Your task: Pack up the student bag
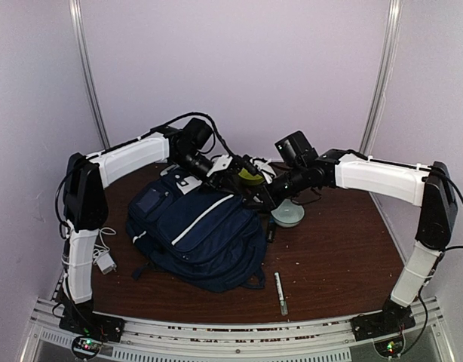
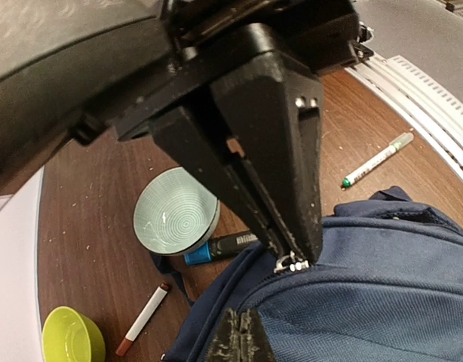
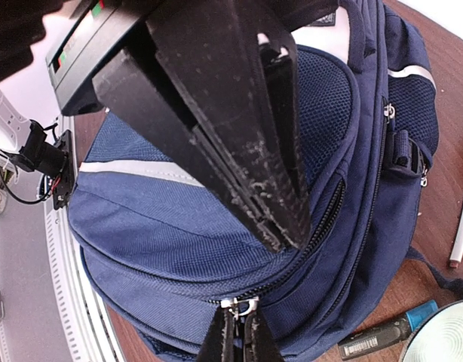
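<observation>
The student bag (image 1: 197,230), navy with a white stripe, lies on the brown table left of centre. Both grippers meet at its far right end. In the right wrist view my right gripper (image 3: 237,338) is shut on a silver zipper pull (image 3: 244,305) of a closed zipper. The same gripper (image 2: 294,260) shows from above in the left wrist view, still pinching that pull (image 2: 289,264). My left gripper (image 2: 243,323) is shut, its tips pressed into the bag's fabric beside the zipper. The right wrist view shows it (image 3: 289,243) at the same zipper line.
A pale ribbed bowl (image 2: 176,221) and a black-and-blue marker (image 2: 220,247) lie right beside the bag. A yellow-green bowl (image 2: 72,335) and a red-tipped white pen (image 2: 145,318) sit further off. A green-tipped marker (image 1: 280,292) lies near the front rail. A white adapter (image 1: 105,262) rests by the left arm.
</observation>
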You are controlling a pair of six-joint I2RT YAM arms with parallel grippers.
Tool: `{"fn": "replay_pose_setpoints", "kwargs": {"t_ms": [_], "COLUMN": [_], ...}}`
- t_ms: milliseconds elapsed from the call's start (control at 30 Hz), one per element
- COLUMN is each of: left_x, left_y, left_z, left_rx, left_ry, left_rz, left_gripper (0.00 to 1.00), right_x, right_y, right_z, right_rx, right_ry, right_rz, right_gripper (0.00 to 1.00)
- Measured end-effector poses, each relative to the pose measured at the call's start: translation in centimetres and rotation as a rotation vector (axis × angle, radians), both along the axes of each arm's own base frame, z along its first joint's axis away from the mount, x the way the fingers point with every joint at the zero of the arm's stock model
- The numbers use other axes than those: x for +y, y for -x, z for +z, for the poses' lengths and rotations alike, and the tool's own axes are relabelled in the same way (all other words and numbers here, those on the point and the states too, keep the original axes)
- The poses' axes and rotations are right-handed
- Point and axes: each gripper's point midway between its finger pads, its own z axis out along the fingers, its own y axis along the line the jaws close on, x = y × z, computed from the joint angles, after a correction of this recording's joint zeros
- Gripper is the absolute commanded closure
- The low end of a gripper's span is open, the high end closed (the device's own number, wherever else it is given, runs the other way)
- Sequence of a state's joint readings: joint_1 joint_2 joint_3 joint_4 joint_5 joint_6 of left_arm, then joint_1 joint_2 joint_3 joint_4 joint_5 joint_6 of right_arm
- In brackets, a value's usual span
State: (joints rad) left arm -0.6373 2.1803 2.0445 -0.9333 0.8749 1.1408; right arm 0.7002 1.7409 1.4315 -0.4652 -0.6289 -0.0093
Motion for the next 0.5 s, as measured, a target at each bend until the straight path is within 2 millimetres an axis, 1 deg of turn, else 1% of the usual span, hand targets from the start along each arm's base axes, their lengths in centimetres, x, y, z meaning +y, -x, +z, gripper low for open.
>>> {"fn": "replay_pose_setpoints", "kwargs": {"t_ms": [167, 367, 400, 467, 500], "left_x": [-0.1, -1.1, -1.3, -1.6, -1.5], "left_y": [-0.3, -1.2, -1.5, -2.6, -3.5], "left_z": [0.5, 1.1, 1.1, 1.2, 1.4], "left_rx": [-0.015, -0.048, -0.050, -0.076, -0.092], "left_ry": [0.020, 0.045, 0.047, 0.051, 0.055], "left_rz": [0.087, 0.247, 0.268, 0.329, 0.369], "left_gripper": [1.00, 1.00, 1.00, 1.00, 1.00], "right_x": [-0.2, -1.6, -1.8, -1.9, -1.9], "right_y": [-0.1, 0.1, 0.4, 0.8, 1.2], "right_z": [0.1, -0.2, -0.3, -0.5, -0.7], "right_rx": [-0.004, 0.003, 0.013, 0.031, 0.046], "right_ry": [-0.005, -0.035, -0.046, -0.056, -0.062], "right_rz": [-0.026, -0.158, -0.184, -0.207, -0.217], "right_gripper": [1.00, 1.00, 1.00, 1.00, 1.00]}}
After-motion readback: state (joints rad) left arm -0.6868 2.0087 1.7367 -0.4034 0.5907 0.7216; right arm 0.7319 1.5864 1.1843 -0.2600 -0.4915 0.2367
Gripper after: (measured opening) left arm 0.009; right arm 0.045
